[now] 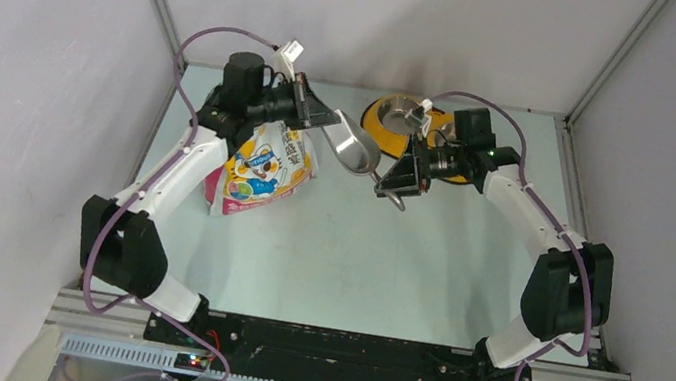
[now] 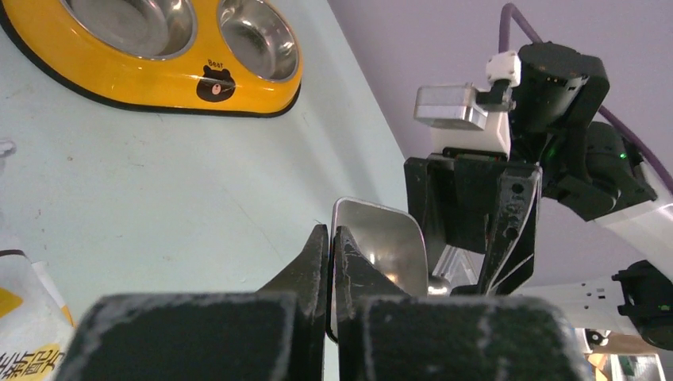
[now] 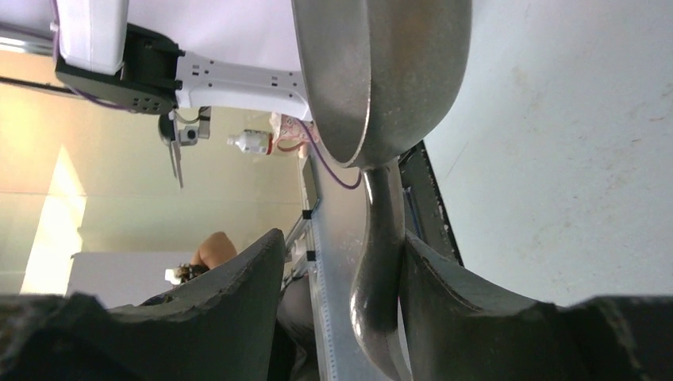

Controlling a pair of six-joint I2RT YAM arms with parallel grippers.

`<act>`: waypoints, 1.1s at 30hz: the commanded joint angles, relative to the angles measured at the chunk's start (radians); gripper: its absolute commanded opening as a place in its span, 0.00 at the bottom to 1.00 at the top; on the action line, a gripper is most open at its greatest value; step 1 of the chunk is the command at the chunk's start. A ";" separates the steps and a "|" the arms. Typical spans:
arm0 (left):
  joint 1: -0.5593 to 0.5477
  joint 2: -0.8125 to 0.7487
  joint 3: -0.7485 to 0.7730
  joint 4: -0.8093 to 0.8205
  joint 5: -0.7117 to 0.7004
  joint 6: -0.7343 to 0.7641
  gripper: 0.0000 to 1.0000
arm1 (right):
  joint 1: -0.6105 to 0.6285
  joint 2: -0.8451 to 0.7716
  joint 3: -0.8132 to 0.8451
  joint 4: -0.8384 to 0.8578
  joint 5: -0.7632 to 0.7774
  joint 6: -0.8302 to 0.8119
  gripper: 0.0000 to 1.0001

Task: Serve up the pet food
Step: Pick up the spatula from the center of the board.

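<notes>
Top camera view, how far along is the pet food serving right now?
Early on. Done: nothing served; what shows of both bowls of the yellow feeder is bare steel and no kibble is visible. In hand: the left gripper pinches the rim of the metal scoop while the right gripper sits open around its handle, likely a handover. Left: scoop food from the bag and tip it into a bowl.

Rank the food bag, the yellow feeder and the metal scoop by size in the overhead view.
1. Food bag and yellow feeder: they look alike, and the feeder is half hidden behind the right arm, so I won't rank them.
2. Metal scoop: smallest.
</notes>
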 commanded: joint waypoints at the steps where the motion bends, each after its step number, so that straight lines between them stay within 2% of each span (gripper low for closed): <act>1: 0.009 -0.028 -0.021 0.152 0.035 -0.073 0.00 | 0.023 -0.048 -0.034 0.118 -0.091 0.102 0.55; 5: 0.010 -0.033 -0.044 0.213 0.066 -0.105 0.00 | 0.024 -0.034 -0.039 0.172 -0.119 0.159 0.56; 13: 0.009 -0.055 -0.090 0.304 0.116 -0.172 0.00 | -0.019 -0.009 -0.076 0.266 -0.076 0.250 0.61; 21: 0.012 -0.061 -0.123 0.376 0.123 -0.226 0.00 | -0.020 -0.026 -0.114 0.285 -0.068 0.250 0.62; 23: 0.012 -0.064 -0.124 0.365 0.119 -0.220 0.00 | -0.011 -0.032 -0.117 0.273 -0.071 0.238 0.60; 27: 0.015 -0.074 -0.130 0.352 0.100 -0.203 0.00 | 0.014 -0.045 -0.117 0.241 -0.073 0.195 0.53; 29: 0.016 -0.077 -0.128 0.332 0.090 -0.189 0.00 | 0.025 -0.050 -0.117 0.242 -0.079 0.188 0.46; 31: 0.016 -0.081 -0.124 0.307 0.083 -0.162 0.00 | 0.031 -0.053 -0.117 0.258 -0.087 0.198 0.32; 32: 0.016 -0.082 -0.122 0.295 0.081 -0.141 0.00 | 0.031 -0.055 -0.117 0.270 -0.092 0.210 0.21; 33: 0.016 -0.085 -0.118 0.267 0.076 -0.129 0.00 | 0.030 -0.057 -0.117 0.282 -0.093 0.217 0.14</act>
